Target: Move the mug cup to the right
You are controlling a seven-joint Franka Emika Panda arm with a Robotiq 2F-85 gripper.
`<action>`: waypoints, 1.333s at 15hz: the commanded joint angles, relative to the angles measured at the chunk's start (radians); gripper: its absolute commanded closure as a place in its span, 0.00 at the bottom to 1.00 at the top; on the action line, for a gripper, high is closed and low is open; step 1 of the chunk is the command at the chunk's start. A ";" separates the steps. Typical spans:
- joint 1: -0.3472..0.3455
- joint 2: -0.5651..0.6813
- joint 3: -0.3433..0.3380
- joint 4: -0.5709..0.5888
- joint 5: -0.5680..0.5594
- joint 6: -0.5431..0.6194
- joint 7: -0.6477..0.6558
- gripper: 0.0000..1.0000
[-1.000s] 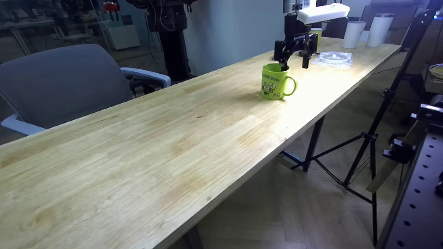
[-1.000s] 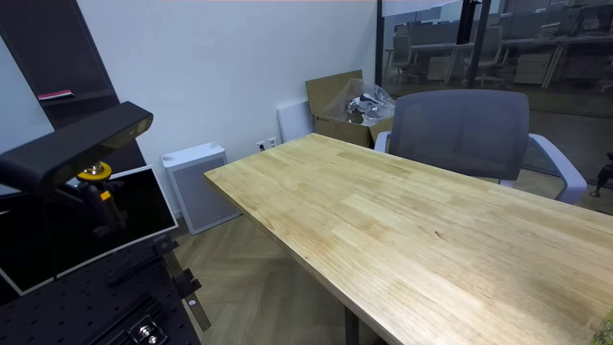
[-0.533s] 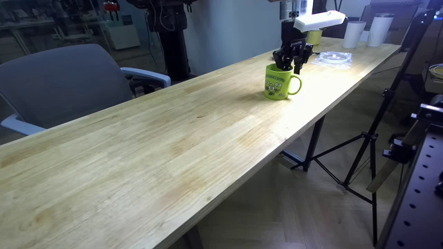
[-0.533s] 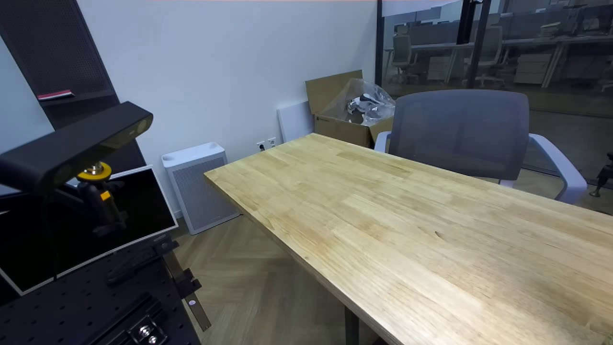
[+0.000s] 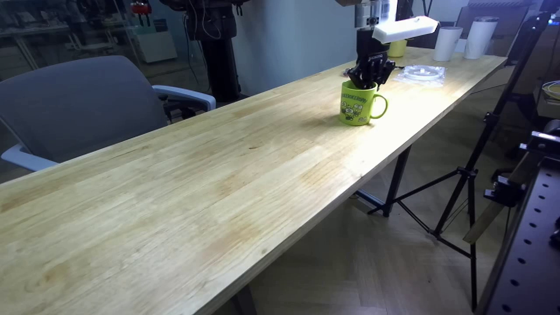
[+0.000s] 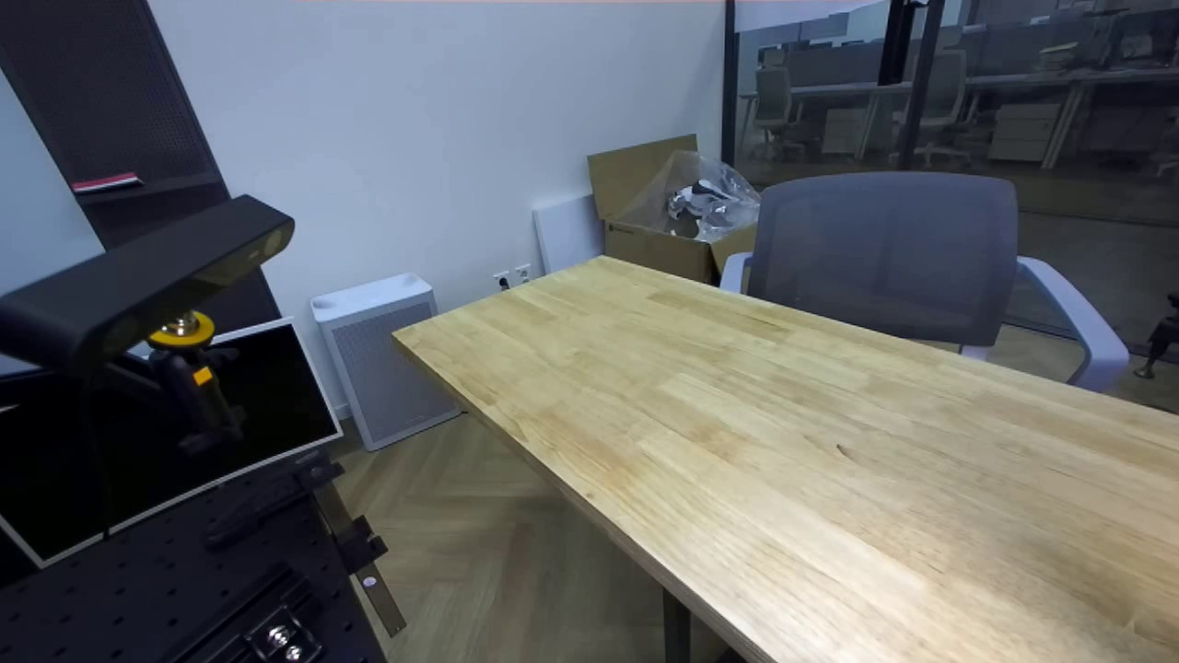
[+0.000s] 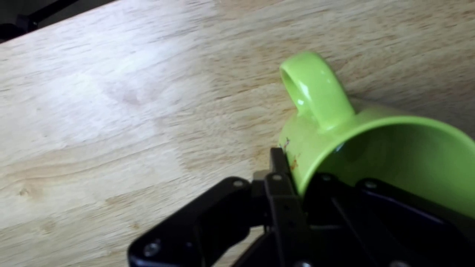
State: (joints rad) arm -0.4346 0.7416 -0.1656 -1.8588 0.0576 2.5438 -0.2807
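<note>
The mug cup (image 5: 352, 107), lime green with cartoon print and a loop handle, stands on the wooden table in an exterior view. My gripper (image 5: 370, 85) comes down on its rim from above. In the wrist view the mug cup (image 7: 310, 135) lies at the right, its handle pointing up the picture. There my gripper (image 7: 299, 178) is shut on the mug's wall: one of its black fingers (image 7: 279, 161) presses the outside, while the other goes down inside the mug, its tip hidden. Neither mug nor gripper shows in the exterior view with the cardboard box (image 6: 659, 244).
Behind the gripper are a yellow-green cup (image 5: 397, 48), a plastic-wrapped disc (image 5: 422, 74) and two tall white cups (image 5: 447, 43). The wooden table (image 5: 210, 192) stretches toward the camera, with a grey chair (image 5: 83, 105) along its far side.
The jaws have gone from open to shut on the mug's wall. The mug has slid slightly to the right in an exterior view, and its sliver has left the bottom corner of an exterior view.
</note>
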 commanded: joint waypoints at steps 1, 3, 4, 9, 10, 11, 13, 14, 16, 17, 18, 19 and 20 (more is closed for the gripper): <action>0.000 -0.020 -0.001 -0.002 -0.010 -0.004 0.013 0.98; 0.000 -0.029 -0.001 -0.001 -0.009 -0.012 0.011 0.98; 0.000 -0.037 0.000 -0.003 -0.009 -0.012 0.011 0.98; -0.004 -0.080 0.004 -0.012 -0.003 -0.017 0.004 0.98; -0.005 -0.091 0.005 -0.014 -0.001 -0.019 0.003 0.98; -0.006 -0.101 0.005 -0.016 0.000 -0.021 0.001 0.98; -0.008 -0.118 0.006 -0.020 0.003 -0.024 -0.002 0.98; -0.008 -0.127 0.007 -0.022 0.003 -0.026 -0.003 0.98; -0.009 -0.143 0.010 -0.028 0.006 -0.029 -0.007 0.98; -0.011 -0.152 0.016 -0.033 0.010 -0.032 -0.015 0.98; -0.012 -0.158 0.022 -0.037 0.013 -0.037 -0.023 0.98; -0.010 -0.164 0.028 -0.043 0.013 -0.035 -0.031 0.98; -0.007 -0.169 0.033 -0.051 0.014 -0.033 -0.035 0.98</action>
State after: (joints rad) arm -0.4374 0.6311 -0.1557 -1.8663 0.0596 2.5249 -0.2922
